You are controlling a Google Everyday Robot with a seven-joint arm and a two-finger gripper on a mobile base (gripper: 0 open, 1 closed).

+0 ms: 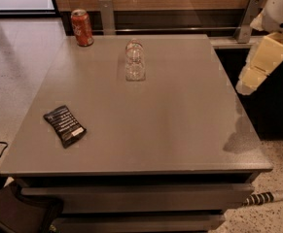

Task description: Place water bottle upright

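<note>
The water bottle [135, 59], clear ribbed plastic, appears to lie on its side at the far middle of the grey table [170, 130], its base toward me. My gripper [252, 76] hangs off the arm at the right edge of the view, raised beside the table's right side. It is well to the right of the bottle and holds nothing that I can see.
A red-orange soda can [82, 27] stands upright at the table's far left corner. A black snack packet [64, 125] lies flat near the left front. A wooden wall with metal brackets runs behind the table. A dark bag [14, 212] sits on the floor at the front left.
</note>
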